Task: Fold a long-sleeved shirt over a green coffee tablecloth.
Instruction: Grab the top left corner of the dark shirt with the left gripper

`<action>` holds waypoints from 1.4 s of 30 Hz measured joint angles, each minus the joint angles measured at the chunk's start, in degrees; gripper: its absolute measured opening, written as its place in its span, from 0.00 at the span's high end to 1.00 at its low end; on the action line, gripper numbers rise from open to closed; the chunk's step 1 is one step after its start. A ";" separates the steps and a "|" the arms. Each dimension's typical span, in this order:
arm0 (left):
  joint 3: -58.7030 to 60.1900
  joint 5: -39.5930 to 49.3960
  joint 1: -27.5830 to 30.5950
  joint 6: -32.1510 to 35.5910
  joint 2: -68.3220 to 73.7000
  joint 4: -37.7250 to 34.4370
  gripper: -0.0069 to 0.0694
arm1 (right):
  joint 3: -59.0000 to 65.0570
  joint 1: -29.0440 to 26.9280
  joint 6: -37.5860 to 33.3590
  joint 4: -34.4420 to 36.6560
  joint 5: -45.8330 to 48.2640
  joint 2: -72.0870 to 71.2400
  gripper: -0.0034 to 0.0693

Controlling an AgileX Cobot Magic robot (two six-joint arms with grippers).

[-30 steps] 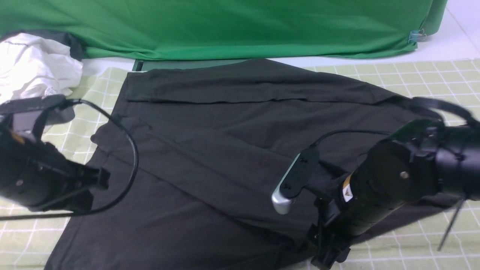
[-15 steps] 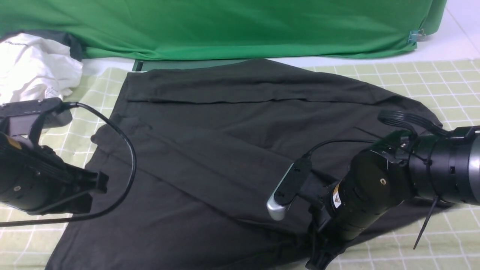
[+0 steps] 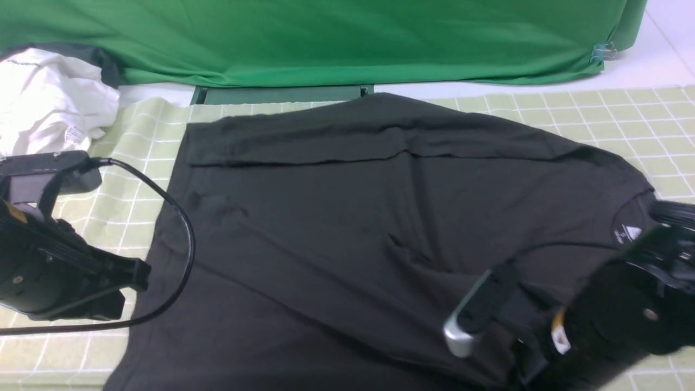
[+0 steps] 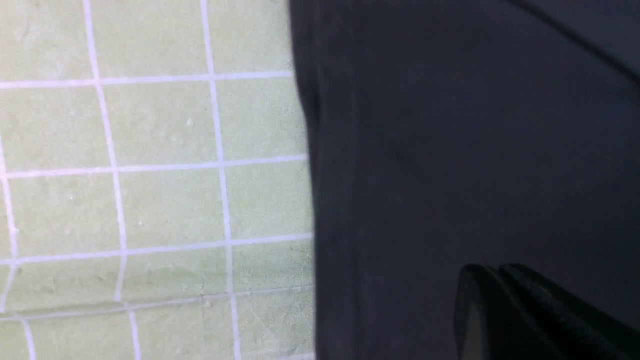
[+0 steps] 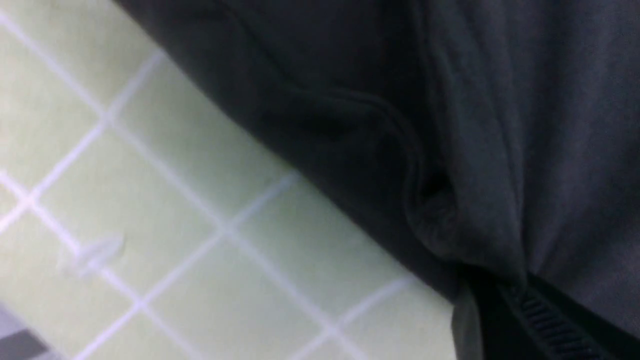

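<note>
The black long-sleeved shirt lies spread over the pale green grid tablecloth, with a folded band along its far edge. Its small white logo shows at the right by the neck. In the right wrist view, my right gripper is shut on a bunched fold of the shirt just past its edge over the tablecloth. In the front view that gripper is out of sight past the bottom edge. My left gripper sits at the shirt's left edge. Its fingers are pressed together above the shirt, holding nothing.
A crumpled white garment lies at the far left. The vivid green backdrop hangs along the back. The left arm's black cable loops over the shirt's left side. Bare white table shows at the far right.
My right arm drew back toward the camera and to the right, dragging the shirt with it. The diagonal folds flattened, the logo came into view, and more tablecloth shows at the far left.
</note>
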 joint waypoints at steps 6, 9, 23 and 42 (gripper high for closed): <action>-2.34 -2.09 0.00 -4.88 2.06 0.23 0.89 | 0.99 0.00 2.70 0.06 2.78 -0.62 0.78; -5.16 -2.37 0.00 -5.39 4.63 0.36 0.89 | 0.99 0.00 3.40 0.11 4.94 -0.67 0.58; -36.58 -5.09 0.00 -6.33 33.66 1.25 0.88 | -8.11 0.00 5.15 0.00 14.86 -18.39 0.87; -62.60 -1.49 0.00 -7.63 62.66 8.09 0.38 | -9.90 0.00 14.57 -8.80 16.84 -33.34 0.96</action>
